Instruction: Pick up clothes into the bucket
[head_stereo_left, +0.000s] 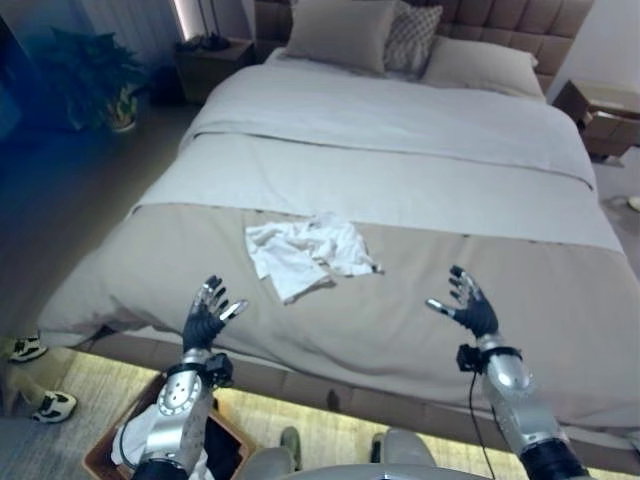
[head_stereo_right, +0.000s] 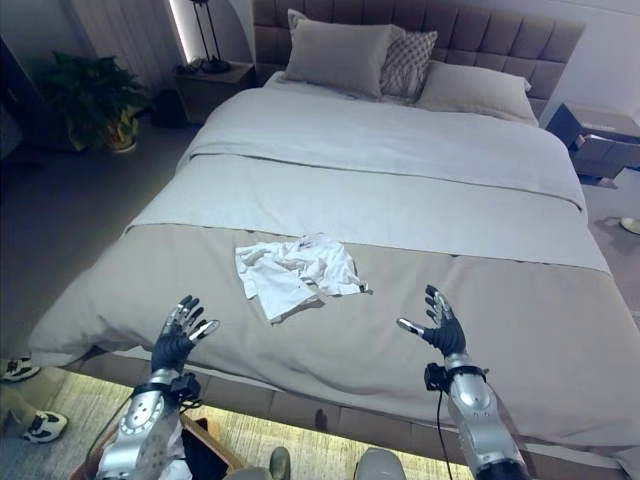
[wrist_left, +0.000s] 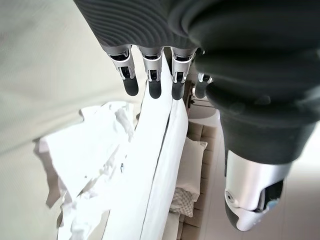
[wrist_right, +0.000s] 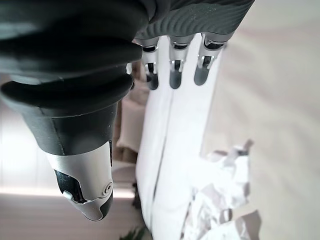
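Both hands, left hand (head_stereo_left: 207, 318) and right hand (head_stereo_left: 468, 305), hover empty with fingers spread at lower frame. Reaching is the step; next, close on the crumpled white cloth garment (head_stereo_left: 305, 252) at centre of the beige-covered bed (head_stereo_left: 400, 330).

Clothes (head_stereo_left: 305, 254) lie on the bed (head_stereo_left: 420, 160), near its foot edge, roughly centred, slightly left. Left hand (head_stereo_left: 207, 318) hovers over the foot edge, left of and nearer than the clothes; right hand (head_stereo_left: 468, 304) to their right, well apart. Pillows (head_stereo_left: 340, 32) at the far end. Bucket (head_stereo_left: 105, 455) on the floor below the left arm. Nightstands flank the head.
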